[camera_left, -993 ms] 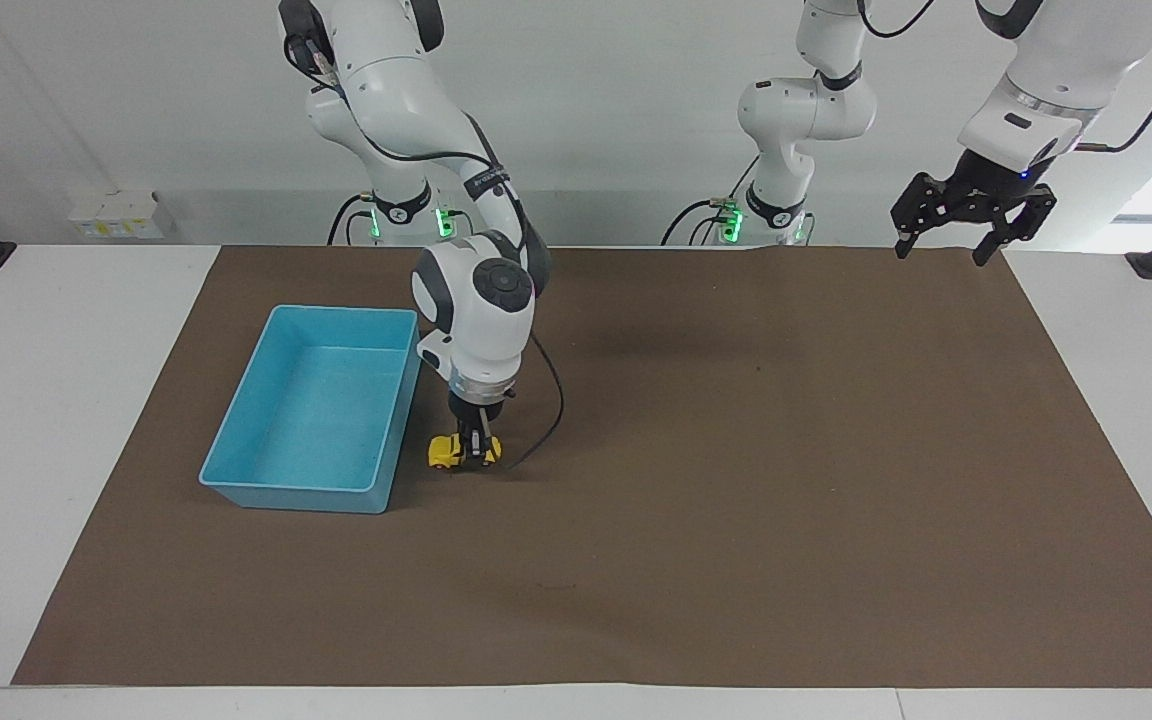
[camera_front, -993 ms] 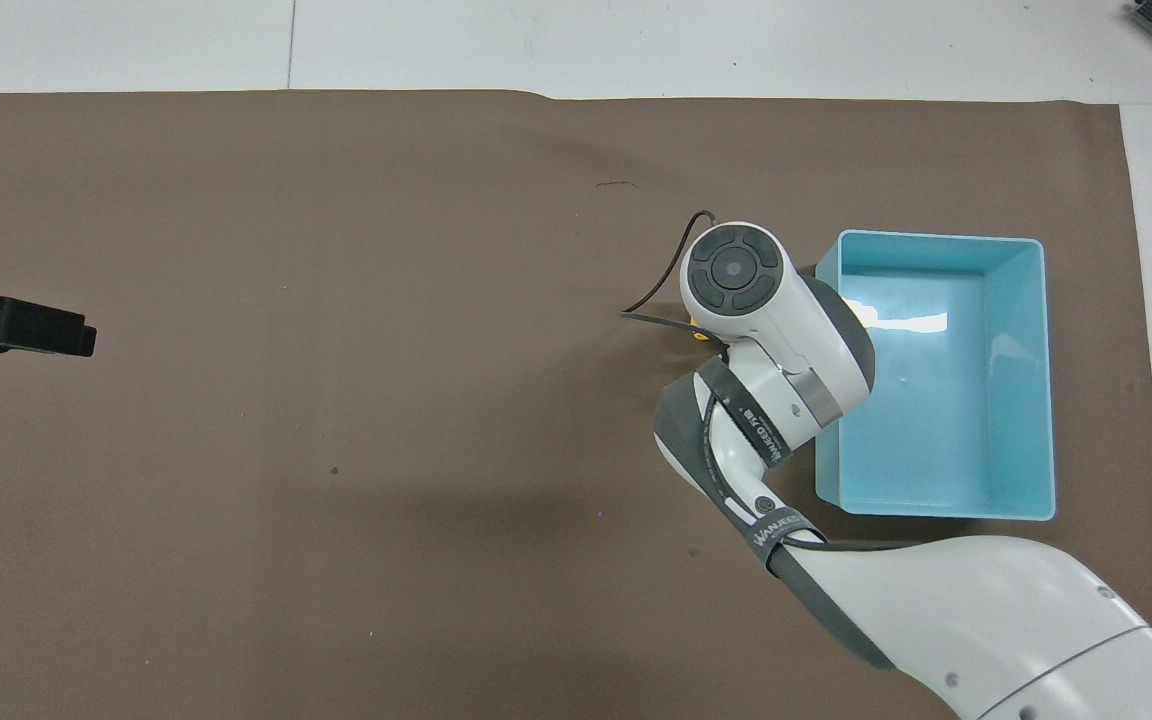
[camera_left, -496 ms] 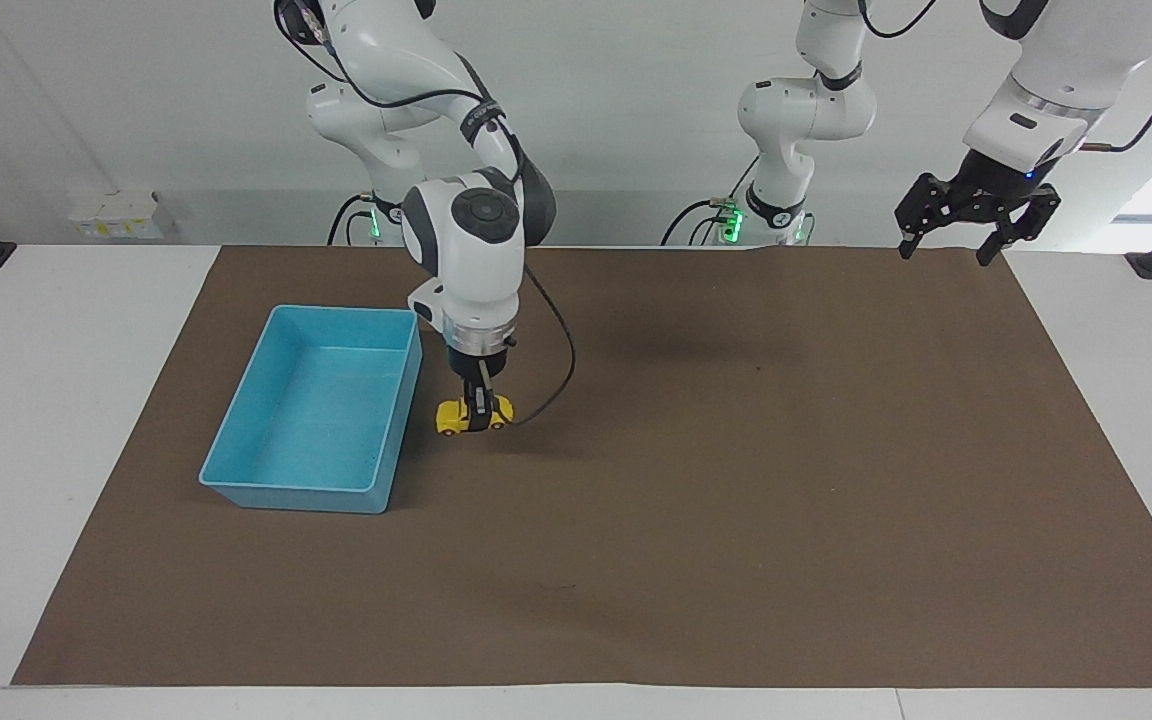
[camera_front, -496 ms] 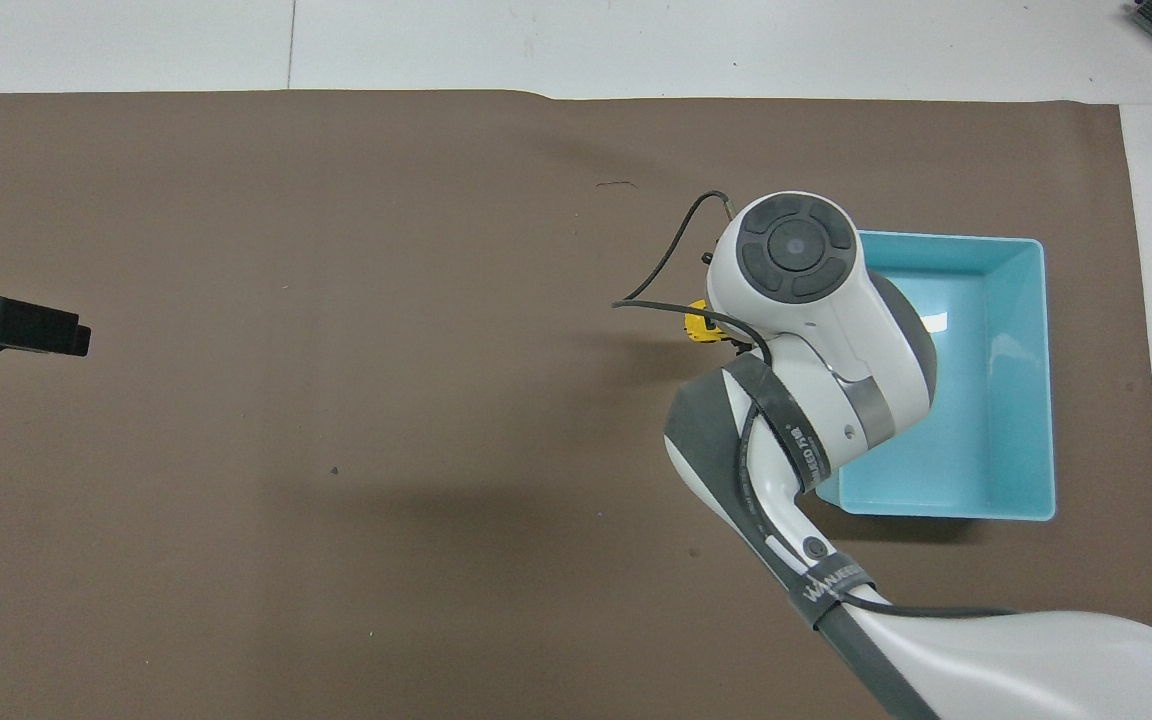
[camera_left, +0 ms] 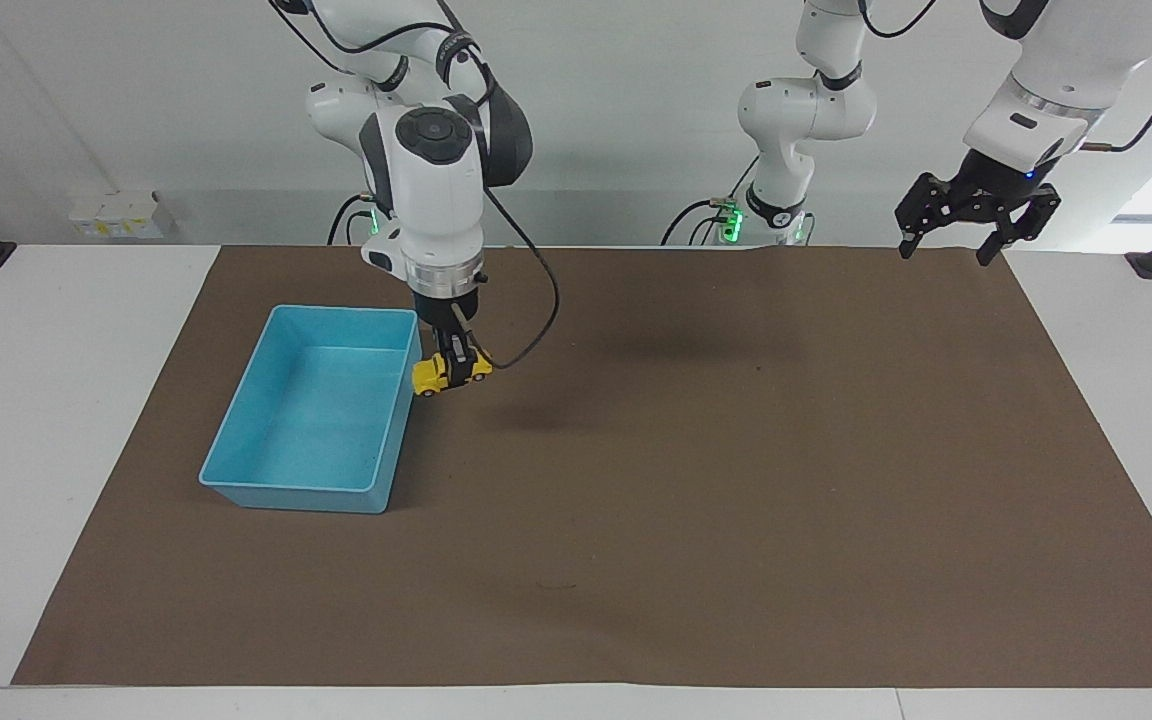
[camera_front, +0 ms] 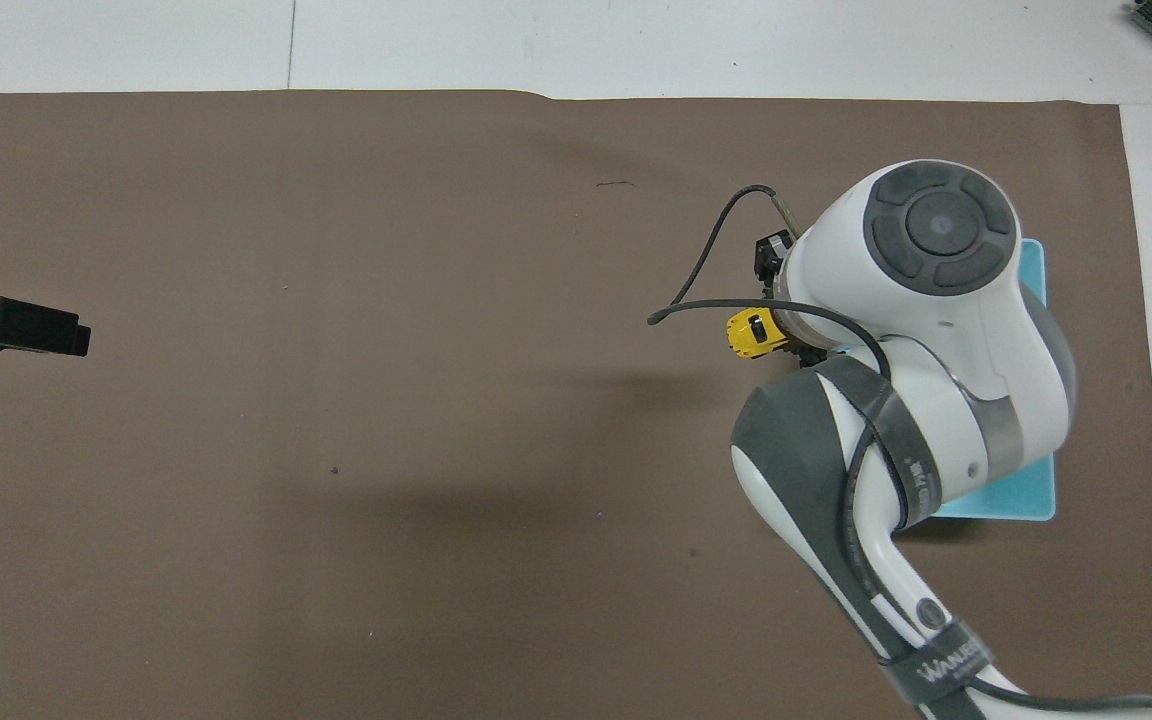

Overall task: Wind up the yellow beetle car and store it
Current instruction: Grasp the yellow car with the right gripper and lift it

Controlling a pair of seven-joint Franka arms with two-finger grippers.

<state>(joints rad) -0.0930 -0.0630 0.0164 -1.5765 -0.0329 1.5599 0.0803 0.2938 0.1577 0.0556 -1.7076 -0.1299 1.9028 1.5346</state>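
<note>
A white table (camera_left: pixel 56 400) carries a brown mat (camera_left: pixel 736 480) that covers most of its top. On the mat, toward the right arm's end of the table, sits a light blue open bin (camera_left: pixel 311 490), rectangular, with nothing visible inside it. The right arm reaches down from its base to just beside the bin's long wall, and the right gripper (camera_left: pixel 454 362) points downward with its fingers pinching the yellow car (camera_left: pixel 450 371) across its body. The car hangs in the air, lifted off the mat, right at the bin's rim on the side toward the middle of the table; in the overhead view the car (camera_front: pixel 754 333) shows beside the arm's wrist. A black cable loops out from that wrist. The left arm waits, with the left gripper (camera_left: pixel 946 243) raised over the middle of the mat's edge at the left arm's end, its 2 fingers spread apart and holding nothing.
</note>
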